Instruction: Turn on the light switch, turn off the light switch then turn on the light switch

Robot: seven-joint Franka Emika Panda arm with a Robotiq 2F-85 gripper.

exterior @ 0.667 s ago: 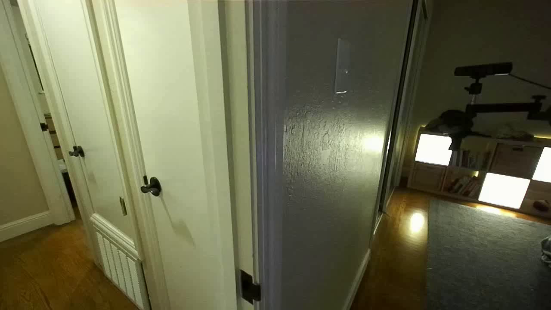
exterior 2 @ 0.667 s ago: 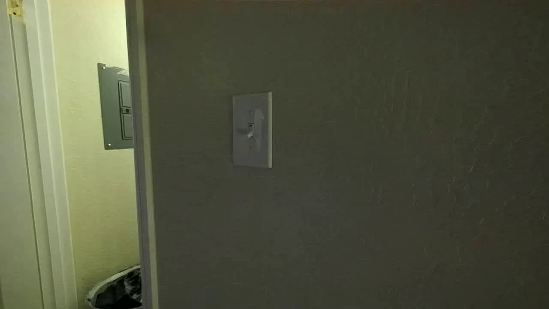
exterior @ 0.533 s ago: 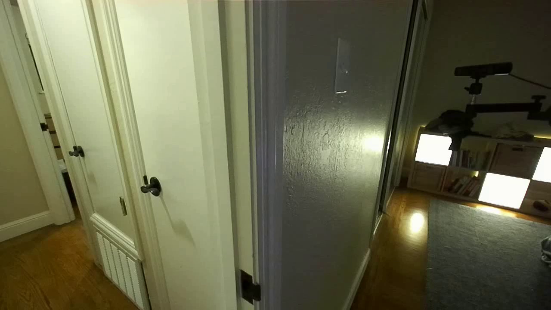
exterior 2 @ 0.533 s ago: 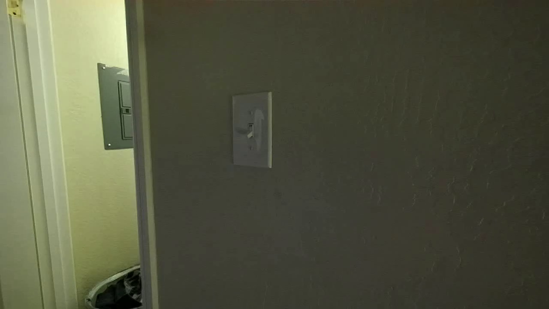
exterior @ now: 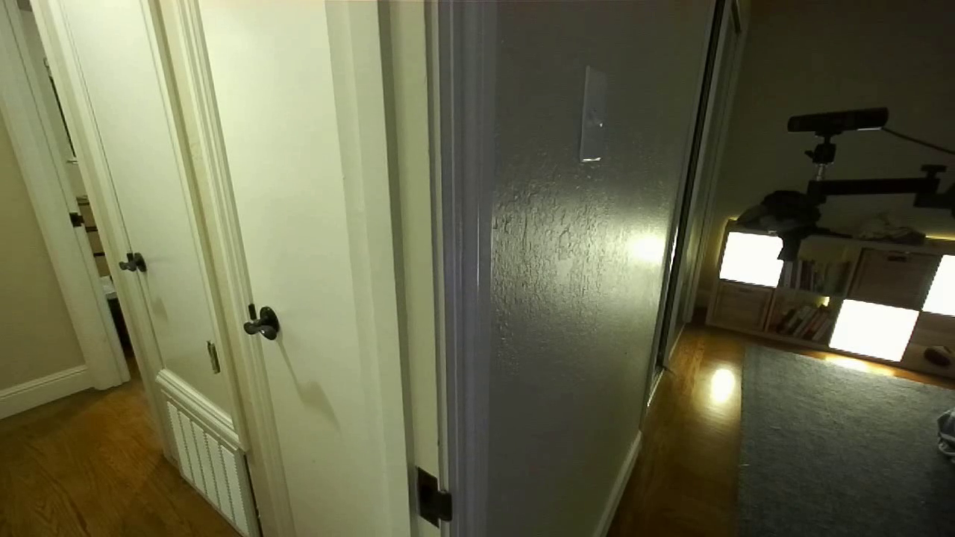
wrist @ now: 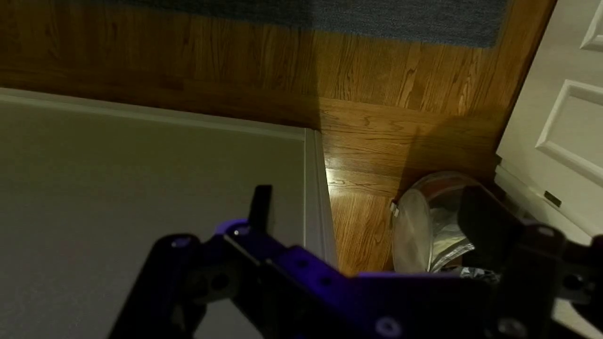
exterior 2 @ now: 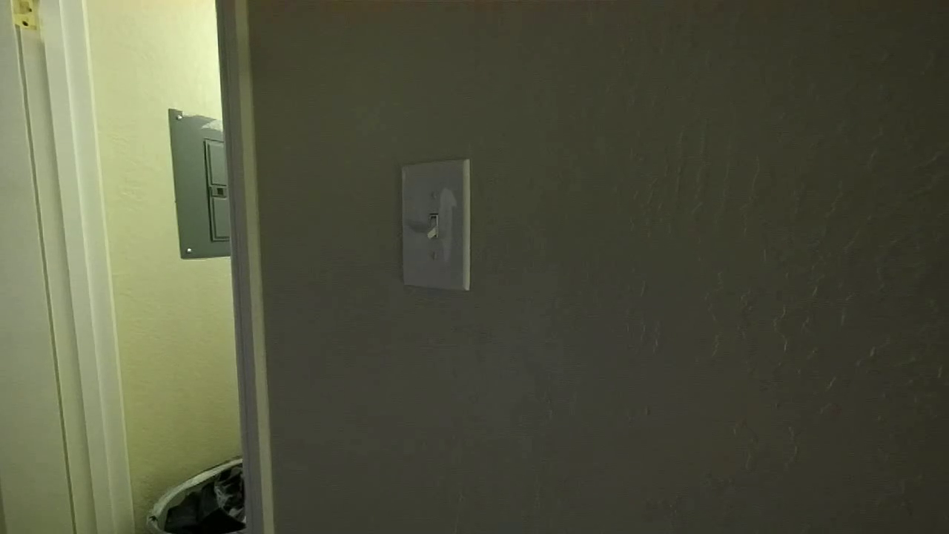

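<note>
The light switch (exterior 2: 417, 263) is a pale upright wall plate with a small toggle whose lever points down in an exterior view. It also shows as a faint, dim plate (exterior: 594, 114) on the textured wall in an exterior view. The light switch is out of view in the wrist view. My gripper (wrist: 366, 190) shows only in the wrist view, with its dark fingers wide apart and nothing between them. It is beside the wall, pointing toward the wall edge and floor. It is out of view in both exterior views, so its distance from the switch cannot be told.
A white door frame (exterior: 466, 261) borders the switch wall. White doors with a black knob (exterior: 262, 322) stand beside it. A grey electrical panel (exterior 2: 199, 185) is beyond the doorway. A lined bin (wrist: 411, 230) stands on the wood floor. A black camera (exterior: 837, 120) is on a mount.
</note>
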